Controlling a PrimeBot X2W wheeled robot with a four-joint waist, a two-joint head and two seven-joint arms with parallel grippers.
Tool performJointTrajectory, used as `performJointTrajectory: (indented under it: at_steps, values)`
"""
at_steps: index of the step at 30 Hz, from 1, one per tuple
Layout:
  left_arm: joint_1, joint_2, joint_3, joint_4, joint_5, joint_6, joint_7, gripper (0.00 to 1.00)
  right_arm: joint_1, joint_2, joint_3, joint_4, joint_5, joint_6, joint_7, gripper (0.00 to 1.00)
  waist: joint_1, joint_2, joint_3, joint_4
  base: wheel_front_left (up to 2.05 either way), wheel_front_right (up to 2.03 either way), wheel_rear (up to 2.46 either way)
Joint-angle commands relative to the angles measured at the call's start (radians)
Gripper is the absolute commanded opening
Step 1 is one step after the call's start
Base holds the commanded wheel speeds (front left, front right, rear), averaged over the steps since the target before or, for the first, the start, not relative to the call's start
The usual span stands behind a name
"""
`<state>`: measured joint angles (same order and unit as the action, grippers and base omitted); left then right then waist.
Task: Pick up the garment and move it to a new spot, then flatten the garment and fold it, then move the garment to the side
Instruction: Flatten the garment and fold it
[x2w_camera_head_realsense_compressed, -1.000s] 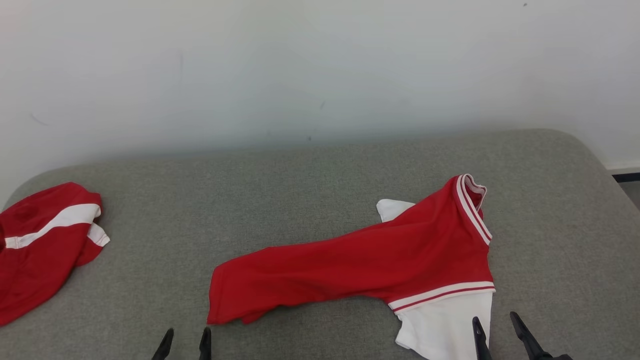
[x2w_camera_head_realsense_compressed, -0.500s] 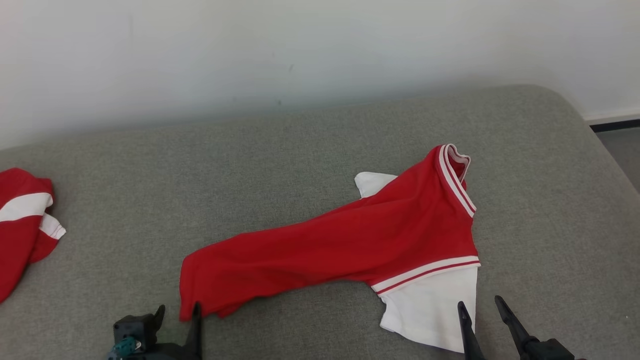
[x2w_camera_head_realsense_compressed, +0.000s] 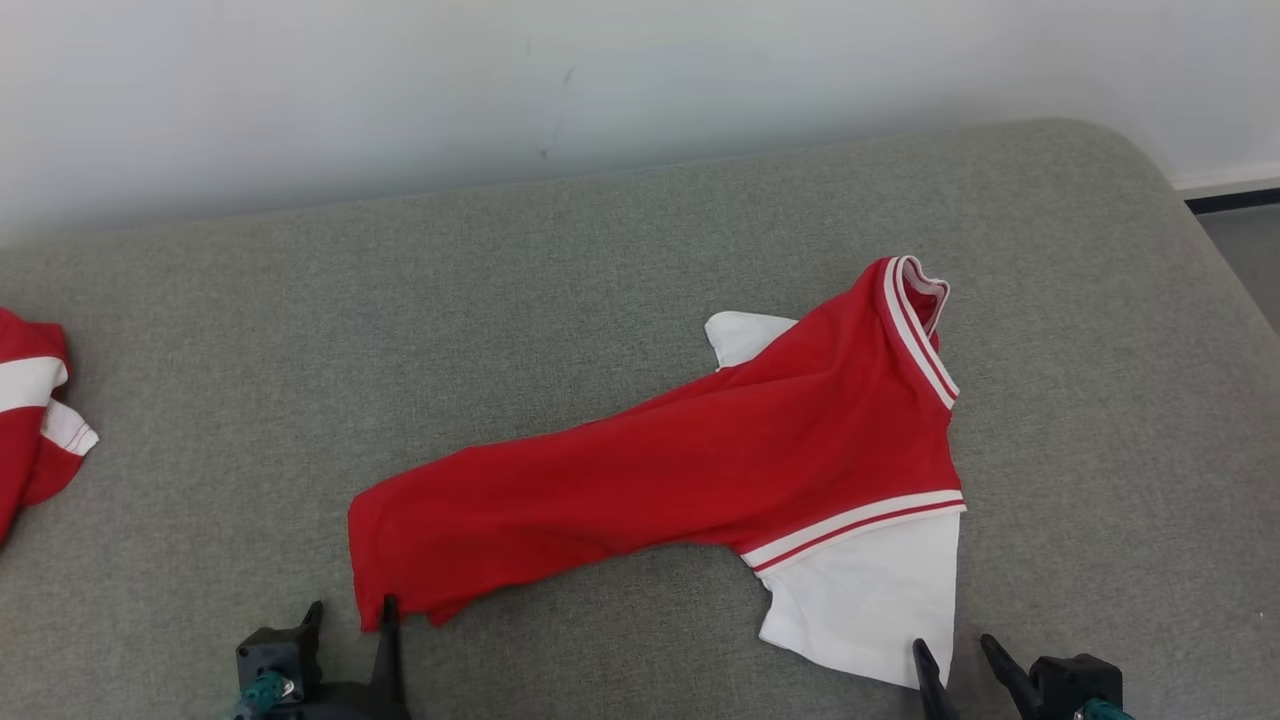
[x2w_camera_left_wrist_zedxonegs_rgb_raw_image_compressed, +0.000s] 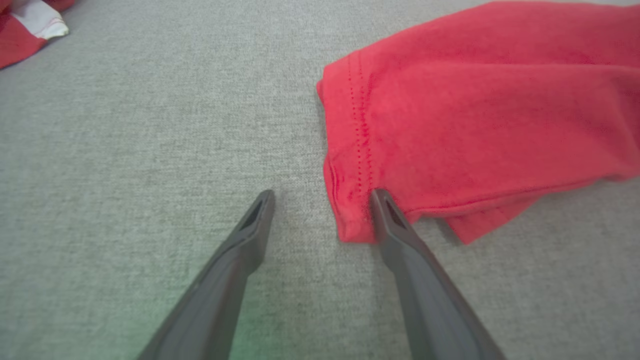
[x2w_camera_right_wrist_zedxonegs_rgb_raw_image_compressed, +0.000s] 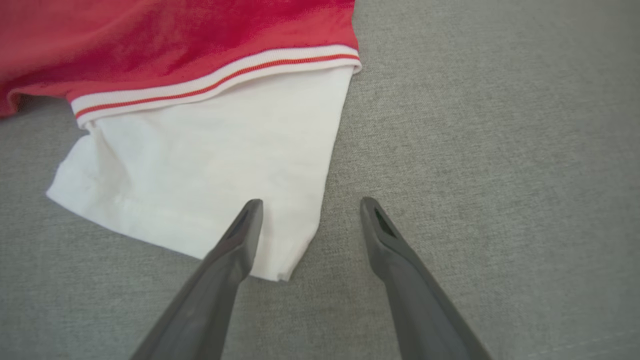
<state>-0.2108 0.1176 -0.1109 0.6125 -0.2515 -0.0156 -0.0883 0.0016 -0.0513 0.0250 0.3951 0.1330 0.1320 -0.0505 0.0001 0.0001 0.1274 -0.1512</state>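
Note:
The garment (x2w_camera_head_realsense_compressed: 700, 470) is a red shirt with white sleeves and a striped collar. It lies crumpled and stretched slantwise on the grey padded surface (x2w_camera_head_realsense_compressed: 500, 300). My left gripper (x2w_camera_head_realsense_compressed: 352, 612) is open at its lower-left hem corner. In the left wrist view the left gripper (x2w_camera_left_wrist_zedxonegs_rgb_raw_image_compressed: 322, 195) straddles the edge of the red hem (x2w_camera_left_wrist_zedxonegs_rgb_raw_image_compressed: 475, 125), with the right-hand finger over the corner. My right gripper (x2w_camera_head_realsense_compressed: 952, 652) is open at the white sleeve's near corner. In the right wrist view the right gripper (x2w_camera_right_wrist_zedxonegs_rgb_raw_image_compressed: 311, 202) has its left finger over the white sleeve (x2w_camera_right_wrist_zedxonegs_rgb_raw_image_compressed: 210, 165). Nothing is gripped.
A second red and white garment (x2w_camera_head_realsense_compressed: 30, 440) lies at the far left edge, also at the top left of the left wrist view (x2w_camera_left_wrist_zedxonegs_rgb_raw_image_compressed: 25, 30). A pale wall stands behind the padded surface. The surface's rounded right corner drops to the floor (x2w_camera_head_realsense_compressed: 1245, 250).
The head camera has tilted down, so the whole scene sits higher and further left. Both grippers stay open; the left fingertip now reaches the red hem corner.

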Motion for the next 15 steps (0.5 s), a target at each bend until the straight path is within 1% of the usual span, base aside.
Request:
performJointTrajectory:
  at_steps: [1,5,10,15]
  values:
    - [0.011,-0.012,-0.011,0.007,0.002,0.002,0.002,1.0,-0.014,0.001,0.004,-0.004,0.007,-0.003,0.007,1.0,-0.0001,-0.0001,0.009,0.006,0.0,0.0,0.0]
    - [0.034,-0.031,-0.038,-0.001,0.003,0.006,0.001,1.0,0.004,0.001,-0.008,-0.005,0.022,-0.003,0.042,1.0,-0.0001,-0.0001,0.019,0.017,0.0,0.0,0.0]
    - [0.042,-0.042,-0.058,0.011,-0.005,0.008,-0.002,1.0,0.015,0.001,-0.053,0.012,-0.017,-0.003,0.089,1.0,-0.0001,-0.0001,0.024,0.027,0.0,0.0,0.0]
    - [0.025,-0.044,-0.07,0.025,-0.006,0.011,-0.005,1.0,0.005,0.003,-0.017,0.021,-0.02,-0.002,0.131,1.0,-0.0001,-0.0001,0.027,0.032,0.0,0.0,0.0]
